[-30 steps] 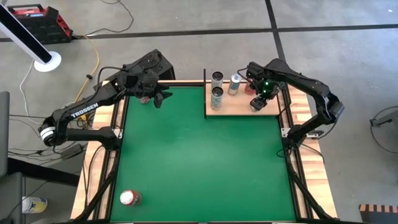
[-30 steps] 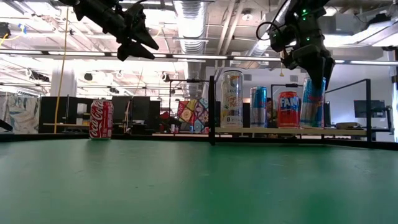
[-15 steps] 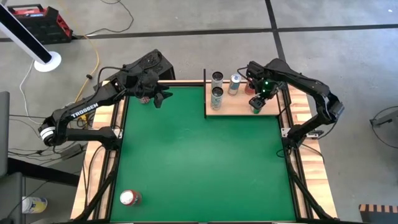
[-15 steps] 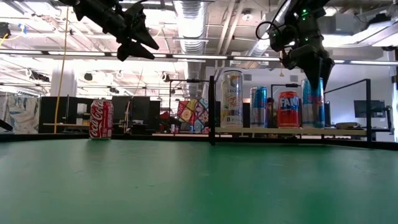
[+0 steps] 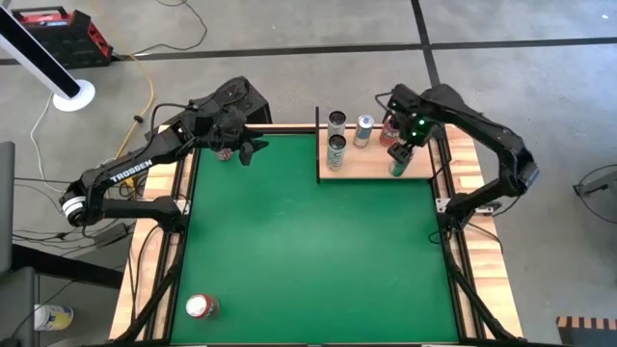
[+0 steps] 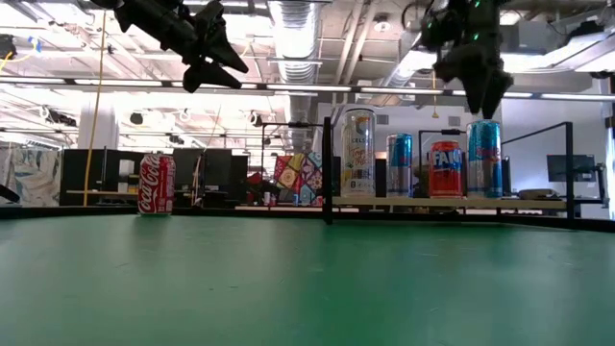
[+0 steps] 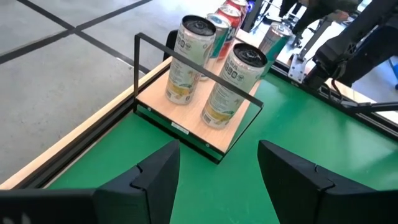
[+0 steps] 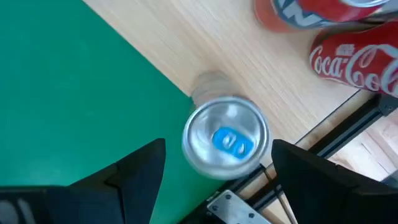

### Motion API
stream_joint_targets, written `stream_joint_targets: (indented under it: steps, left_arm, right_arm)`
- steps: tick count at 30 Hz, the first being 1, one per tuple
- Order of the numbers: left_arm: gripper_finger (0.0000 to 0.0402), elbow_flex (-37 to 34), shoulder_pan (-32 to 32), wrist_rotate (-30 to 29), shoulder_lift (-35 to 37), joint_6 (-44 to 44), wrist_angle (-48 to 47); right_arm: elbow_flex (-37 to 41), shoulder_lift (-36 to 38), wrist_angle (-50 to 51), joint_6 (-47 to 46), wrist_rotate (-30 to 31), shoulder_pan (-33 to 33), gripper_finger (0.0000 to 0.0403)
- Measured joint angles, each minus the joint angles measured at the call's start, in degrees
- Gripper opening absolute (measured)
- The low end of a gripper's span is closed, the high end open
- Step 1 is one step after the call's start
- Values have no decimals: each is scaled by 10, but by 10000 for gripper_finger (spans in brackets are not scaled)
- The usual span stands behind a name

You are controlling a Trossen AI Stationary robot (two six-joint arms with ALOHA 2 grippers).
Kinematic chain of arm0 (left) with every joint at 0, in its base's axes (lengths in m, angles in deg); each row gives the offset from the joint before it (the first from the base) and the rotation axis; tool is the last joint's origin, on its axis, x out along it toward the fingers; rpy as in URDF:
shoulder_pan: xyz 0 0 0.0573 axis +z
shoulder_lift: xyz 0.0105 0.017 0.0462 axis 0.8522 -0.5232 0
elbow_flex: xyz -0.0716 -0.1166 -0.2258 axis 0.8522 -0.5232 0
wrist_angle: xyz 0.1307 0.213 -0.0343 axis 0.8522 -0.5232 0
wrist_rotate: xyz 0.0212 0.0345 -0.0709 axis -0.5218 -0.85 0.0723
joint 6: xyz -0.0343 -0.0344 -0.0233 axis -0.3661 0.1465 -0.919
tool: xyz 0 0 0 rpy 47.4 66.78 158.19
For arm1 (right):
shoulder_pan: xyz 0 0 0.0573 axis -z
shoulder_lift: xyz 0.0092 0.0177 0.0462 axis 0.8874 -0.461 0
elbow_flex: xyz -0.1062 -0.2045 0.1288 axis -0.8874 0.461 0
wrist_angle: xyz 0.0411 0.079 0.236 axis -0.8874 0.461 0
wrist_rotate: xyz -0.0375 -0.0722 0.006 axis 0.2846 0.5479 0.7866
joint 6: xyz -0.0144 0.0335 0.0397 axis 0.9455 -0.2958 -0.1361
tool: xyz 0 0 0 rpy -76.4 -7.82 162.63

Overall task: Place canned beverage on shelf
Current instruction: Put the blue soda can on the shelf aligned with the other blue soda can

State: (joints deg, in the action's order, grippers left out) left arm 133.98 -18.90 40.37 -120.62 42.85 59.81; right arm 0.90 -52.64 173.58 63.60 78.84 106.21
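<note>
Right end effector (image 6: 478, 88) hangs open above blue can (image 6: 483, 159) on shelf (image 6: 452, 203).

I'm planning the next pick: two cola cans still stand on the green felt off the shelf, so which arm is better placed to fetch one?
Left, probably. The left gripper hangs part open well above the level of the cola can at the felt's far-left corner, while the right gripper is open above the blue can on the shelf. The other can is near-left too.
</note>
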Motion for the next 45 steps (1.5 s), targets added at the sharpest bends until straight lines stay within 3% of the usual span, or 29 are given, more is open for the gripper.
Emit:
stream_joint_targets:
  steps: [6,11,14,18,25,26,45]
  left_arm:
    - [201,0,0,0,0,-10,3]
    - [201,0,0,-10,0,-11,3]
    - [201,0,0,-17,0,-11,3]
    - [201,0,0,-10,0,-14,2]
    - [201,0,0,-3,0,-15,-10]
    - [201,0,0,-3,0,-15,-10]
    - [201,0,0,-9,0,-14,-31]
  right_arm:
    - [23,115,-3,-28,-1,0,320]
    - [109,233,-136,-103,9,-6,307]
    - [176,282,-198,-164,63,-26,280]
    - [265,349,-244,-253,96,-54,217]
    - [338,409,-292,-324,175,-90,32]
    - [340,411,-292,-324,190,-96,20]
    - [421,402,-357,-406,311,-155,21]
